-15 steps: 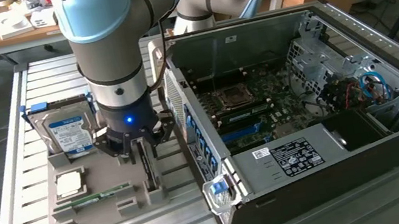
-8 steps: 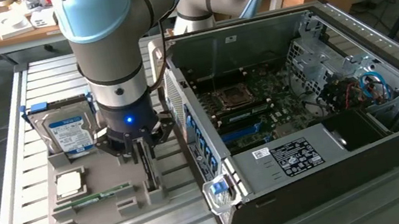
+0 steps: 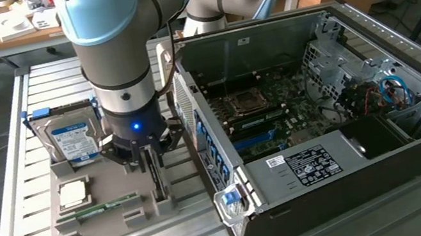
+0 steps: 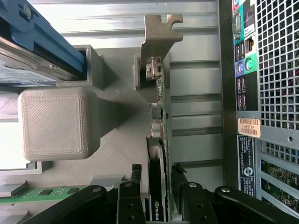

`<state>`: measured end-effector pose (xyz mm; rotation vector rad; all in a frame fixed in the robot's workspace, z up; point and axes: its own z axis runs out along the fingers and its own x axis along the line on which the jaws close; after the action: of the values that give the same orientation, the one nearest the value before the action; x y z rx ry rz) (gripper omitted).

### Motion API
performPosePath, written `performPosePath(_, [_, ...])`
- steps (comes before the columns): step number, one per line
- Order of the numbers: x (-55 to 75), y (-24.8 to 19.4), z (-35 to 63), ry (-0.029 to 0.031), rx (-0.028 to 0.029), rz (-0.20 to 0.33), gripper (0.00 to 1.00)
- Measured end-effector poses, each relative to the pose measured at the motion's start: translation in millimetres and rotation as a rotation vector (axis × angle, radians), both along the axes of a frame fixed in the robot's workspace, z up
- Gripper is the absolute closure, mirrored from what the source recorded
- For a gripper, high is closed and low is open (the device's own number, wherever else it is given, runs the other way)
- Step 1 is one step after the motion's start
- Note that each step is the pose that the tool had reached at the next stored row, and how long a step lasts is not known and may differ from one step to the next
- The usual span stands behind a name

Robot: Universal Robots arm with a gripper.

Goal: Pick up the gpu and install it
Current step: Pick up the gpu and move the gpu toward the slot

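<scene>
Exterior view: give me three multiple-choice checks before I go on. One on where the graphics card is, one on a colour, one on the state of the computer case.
1. Where is the thin dark gpu card?
A. inside the case
B. on edge in the grey plastic holder tray
C. flat on the table

2. What colour is the label on the silver hard drive?
A. red
B. blue
C. yellow

3. How is the black computer case?
A. its side is open
B. it is closed up
C. it is turned open side down

Answers:
1 B, the card stands in the tray's slot, right under the hand.
2 B, the label shows blue.
3 A, the boards inside are in plain sight.
</scene>
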<state>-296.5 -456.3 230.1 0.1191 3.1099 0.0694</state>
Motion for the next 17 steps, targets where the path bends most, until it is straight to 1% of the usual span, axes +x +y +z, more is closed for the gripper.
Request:
performPosePath(13, [-0.1,-2.3,0.1,0.0002,-0.0003,0.0,0.61])
performPosePath(17, [-0.1,-2.3,0.1,0.0001,-0.0002,0.0,0.61])
